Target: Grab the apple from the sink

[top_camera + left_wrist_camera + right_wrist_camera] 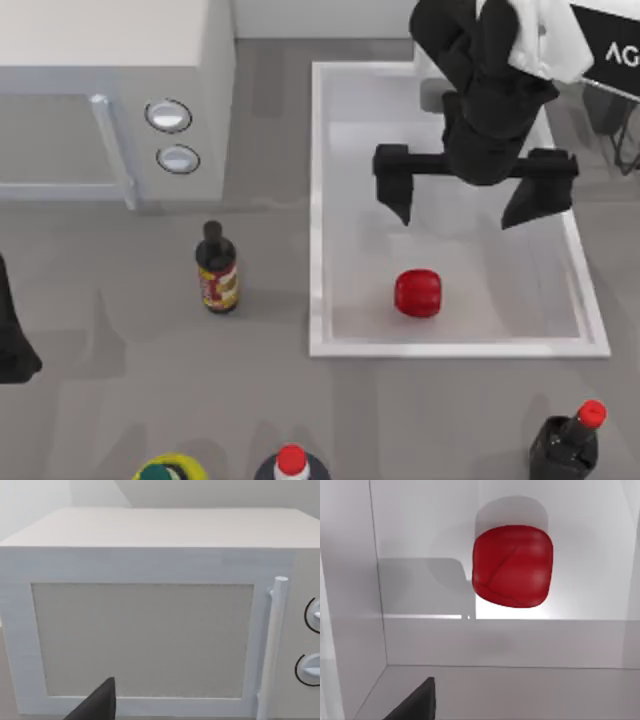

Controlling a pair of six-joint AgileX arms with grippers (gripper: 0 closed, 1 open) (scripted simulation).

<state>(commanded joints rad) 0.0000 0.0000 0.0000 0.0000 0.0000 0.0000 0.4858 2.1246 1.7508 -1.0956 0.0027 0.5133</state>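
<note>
Right gripper held wide open above the sink, nothing gripped.

The apple is seen on the basin floor, lower centre of the top view, apart from the spread fingers. The left gripper is parked at the left edge, facing the microwave; its opening cannot be told.

A small glossy red, rounded but slightly blocky apple is lying on the floor of the large white rectangular raised-rim sink. It is sitting near the basin's front wall, apart from the walls.
</note>
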